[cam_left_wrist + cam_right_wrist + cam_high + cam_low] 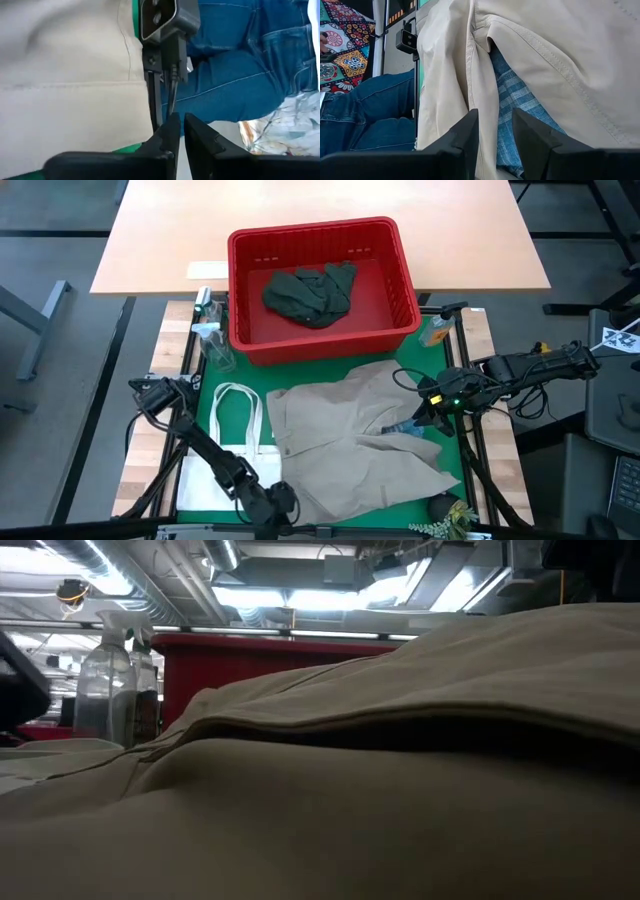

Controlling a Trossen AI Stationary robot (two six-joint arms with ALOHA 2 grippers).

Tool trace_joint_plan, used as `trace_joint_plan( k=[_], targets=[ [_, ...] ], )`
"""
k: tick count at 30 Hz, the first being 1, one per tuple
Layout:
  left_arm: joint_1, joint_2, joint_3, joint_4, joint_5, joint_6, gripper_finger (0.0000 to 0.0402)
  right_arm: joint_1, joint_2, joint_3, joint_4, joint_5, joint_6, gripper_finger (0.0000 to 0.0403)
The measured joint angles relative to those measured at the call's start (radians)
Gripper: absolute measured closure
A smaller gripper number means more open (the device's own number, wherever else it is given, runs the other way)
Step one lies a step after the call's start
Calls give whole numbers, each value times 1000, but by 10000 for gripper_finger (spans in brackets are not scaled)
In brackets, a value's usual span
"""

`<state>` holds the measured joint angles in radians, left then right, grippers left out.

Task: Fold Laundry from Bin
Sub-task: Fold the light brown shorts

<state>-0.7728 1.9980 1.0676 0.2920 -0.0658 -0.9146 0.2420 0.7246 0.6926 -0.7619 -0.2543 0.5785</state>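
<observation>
The red bin [310,232] stands at the far middle with a dark green garment [310,292] lying in it. A beige garment [345,445] lies spread on the green mat in front of the bin and fills the low view [400,790]. Blue checked cloth [520,95] shows under its lifted right part. My right gripper [418,423] is part open over that part. My left gripper [283,502] is at the table's near edge, beside the garment's near left corner. Its fingers [167,135] are shut, with only a slit between them and nothing in it. My right gripper has nothing between its two fingers, above a fold of the beige garment [479,100] and the blue checked cloth [506,131] beside it. It comes from the table's right, slanting down. The cloth lies below the fingers, and the rest of the garment lies on the mat.
A flat white tote bag [225,450] lies left of the beige garment. Spray bottles [212,330] stand left of the bin, and a small orange-topped bottle [437,332] stands to its right. A sprig of greenery [445,520] lies at the near right corner. A person in jeans [240,75] sits beyond the near edge.
</observation>
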Motion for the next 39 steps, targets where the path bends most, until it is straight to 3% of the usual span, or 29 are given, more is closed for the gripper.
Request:
trace_joint_plan(
  k=[18,29,34,39],
  targets=[
    [16,-1,1,-22,-69,-27,240,0,0,0,1,0,0,285],
    [6,-2,1,-22,-105,-14,233,0,0,0,1,0,0,285],
    [-33,-2,2,-22,-119,137,239,0,0,0,1,0,0,285],
    [-55,-2,2,-21,-226,292,232,0,0,0,1,0,0,285]
  ],
)
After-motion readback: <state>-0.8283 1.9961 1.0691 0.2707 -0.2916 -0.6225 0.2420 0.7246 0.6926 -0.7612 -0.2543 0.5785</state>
